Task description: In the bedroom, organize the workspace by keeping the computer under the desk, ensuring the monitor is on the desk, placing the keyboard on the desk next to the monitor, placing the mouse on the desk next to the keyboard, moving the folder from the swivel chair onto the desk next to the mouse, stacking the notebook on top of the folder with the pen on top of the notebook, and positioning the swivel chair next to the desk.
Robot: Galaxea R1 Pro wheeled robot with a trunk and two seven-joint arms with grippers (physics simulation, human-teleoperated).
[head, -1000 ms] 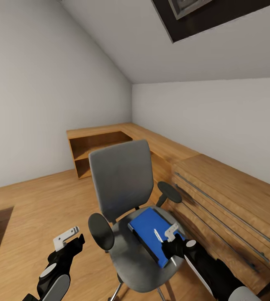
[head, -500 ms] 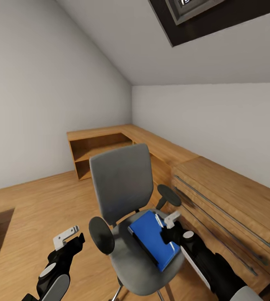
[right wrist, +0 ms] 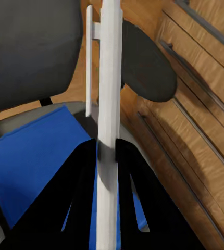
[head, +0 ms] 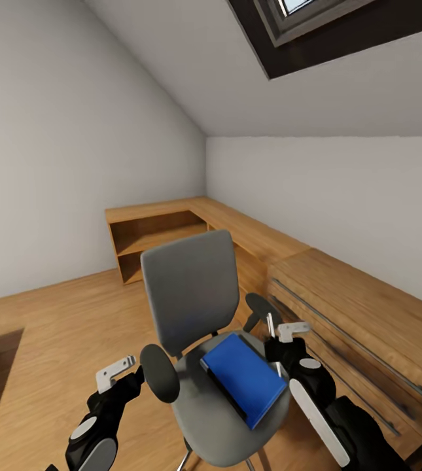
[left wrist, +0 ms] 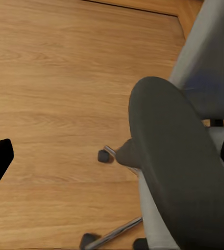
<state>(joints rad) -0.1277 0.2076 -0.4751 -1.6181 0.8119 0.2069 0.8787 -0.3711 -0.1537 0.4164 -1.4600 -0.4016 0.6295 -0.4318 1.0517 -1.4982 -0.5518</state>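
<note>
Right fingers (right wrist: 107,156) clamp one pen (right wrist: 109,104) above one folder (head: 245,378).

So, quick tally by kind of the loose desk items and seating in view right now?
Folder, blue, on the seat: 1
Pen, white, in the right gripper: 1
Swivel chair: 1
Total: 3

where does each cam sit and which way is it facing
Head: high on the robot, facing forward and down at the chair and folder; both arms show.
Left wrist: by the left tool, facing the floor and an armrest; black finger tips at the edges.
Right wrist: by the right tool, which grips the pen.
All share the chair.
</note>
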